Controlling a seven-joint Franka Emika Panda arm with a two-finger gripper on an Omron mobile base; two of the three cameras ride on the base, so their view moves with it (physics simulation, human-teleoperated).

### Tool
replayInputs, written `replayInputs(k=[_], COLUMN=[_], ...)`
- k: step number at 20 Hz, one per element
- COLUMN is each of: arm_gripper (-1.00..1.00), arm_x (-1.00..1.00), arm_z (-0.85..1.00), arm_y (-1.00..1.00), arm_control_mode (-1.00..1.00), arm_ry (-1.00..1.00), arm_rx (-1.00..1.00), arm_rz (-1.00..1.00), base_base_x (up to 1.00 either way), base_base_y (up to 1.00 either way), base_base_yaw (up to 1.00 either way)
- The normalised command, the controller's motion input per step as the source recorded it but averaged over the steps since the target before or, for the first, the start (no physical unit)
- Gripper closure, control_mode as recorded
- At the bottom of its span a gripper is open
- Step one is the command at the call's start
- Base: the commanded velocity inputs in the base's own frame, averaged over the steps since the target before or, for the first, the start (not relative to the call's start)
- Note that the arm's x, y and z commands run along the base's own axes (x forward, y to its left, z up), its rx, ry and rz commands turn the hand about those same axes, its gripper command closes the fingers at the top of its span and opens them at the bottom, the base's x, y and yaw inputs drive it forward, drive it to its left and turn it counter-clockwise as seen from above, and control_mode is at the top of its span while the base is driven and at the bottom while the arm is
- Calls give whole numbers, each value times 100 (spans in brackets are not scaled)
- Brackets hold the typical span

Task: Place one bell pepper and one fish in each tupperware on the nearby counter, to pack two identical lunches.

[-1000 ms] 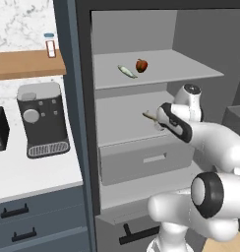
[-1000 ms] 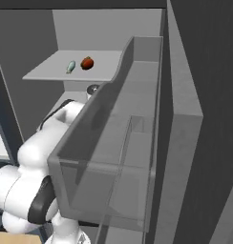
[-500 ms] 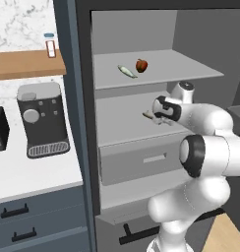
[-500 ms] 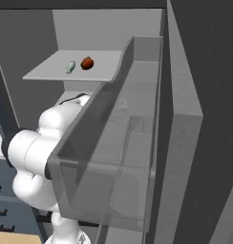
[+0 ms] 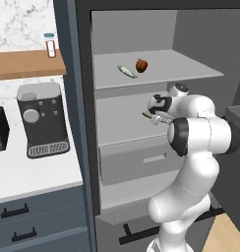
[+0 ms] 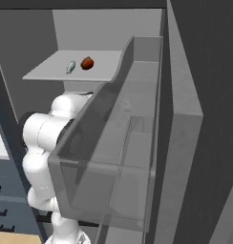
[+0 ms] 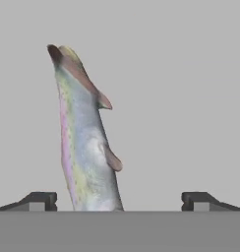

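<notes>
Nearby, fish point(image 5: 126, 71) beside bell pepper point(image 5: 141, 65), shelf point(image 5: 191, 69)

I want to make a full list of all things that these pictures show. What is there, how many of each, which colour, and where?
fish: 2, silver-green; one between the gripper's finger tips, below the grey shelf, the other on that shelf
bell pepper: 1, red, on the grey shelf beside the second fish
drawer: 1, grey, low in the open cabinet
door bin: 1, clear grey, on the open door
coffee machine: 1, dark grey, on the counter
counter: 1, white, over slate-blue drawers
wooden wall shelf: 1, brown, above the counter
bottle: 1, white, on the wooden shelf
gripper: 1, dark tips, open
arm: 1, white
</notes>
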Motion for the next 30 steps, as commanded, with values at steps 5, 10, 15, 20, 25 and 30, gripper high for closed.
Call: replayInputs(k=[5, 10, 15, 20, 25, 30], arm_gripper=[100, 100, 100, 100, 100, 100], arm_x=[22, -20, -99, -100, -100, -100], arm_z=[-65, -89, -43, -10, 1, 37], arm_y=[3, 28, 18, 18, 19, 0], arm_control_mode=[-100, -100, -100, -100, -100, -100], arm_ry=[14, 12, -1, -3, -10, -25], arm_rx=[-3, -8, -1, 0, 0, 0], arm_rz=[7, 5, 1, 0, 0, 0], base_base_x=[0, 0, 0, 0, 0, 0], base_base_y=[0, 0, 0, 0, 0, 0], base_base_yaw=[0, 0, 0, 0, 0, 0])
